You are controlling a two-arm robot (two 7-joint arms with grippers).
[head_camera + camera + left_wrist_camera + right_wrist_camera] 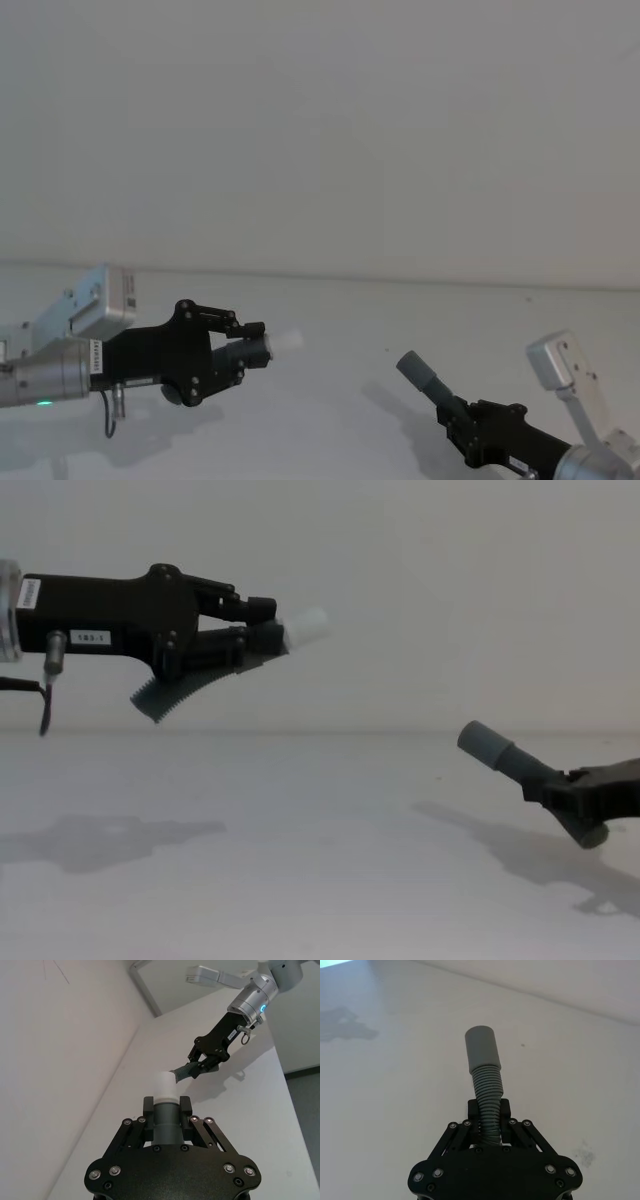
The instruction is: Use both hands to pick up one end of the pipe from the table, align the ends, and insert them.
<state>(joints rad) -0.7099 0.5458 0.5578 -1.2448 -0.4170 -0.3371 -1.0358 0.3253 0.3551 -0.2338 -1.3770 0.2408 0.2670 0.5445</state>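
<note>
Reading the labels first, we find a small white label (90, 638) on the side of the left tool (265, 620), with dark print too small for us to make out. A second label (30, 592) sits on the wrist behind it, and a white tag (231, 1034) on the right tool (550, 783); we cannot read those either. The left tool is closed tight on the white-tipped piece (175, 692), clamping the smooth dark collar just behind the white plug (305, 628). This piece hangs well above the tabletop (320, 880). Its front part lies close to level, with the plug pointing toward the robot's right and a little upward. Its ribbed tail curves down and back beneath the tool's body. The right tool is likewise closed, on the ribbed middle of the cuffed piece (520, 763), low over the tabletop. That piece is tilted, its long axis rising toward the robot's left, so the grey cuff (482, 742) faces up toward the plug. Its short lower end sticks out below the fingers. The two ends are well apart, the plug higher than the cuff, and both cast shadows on the surface. A thin black cable (45, 695) dangles under the left wrist.
</note>
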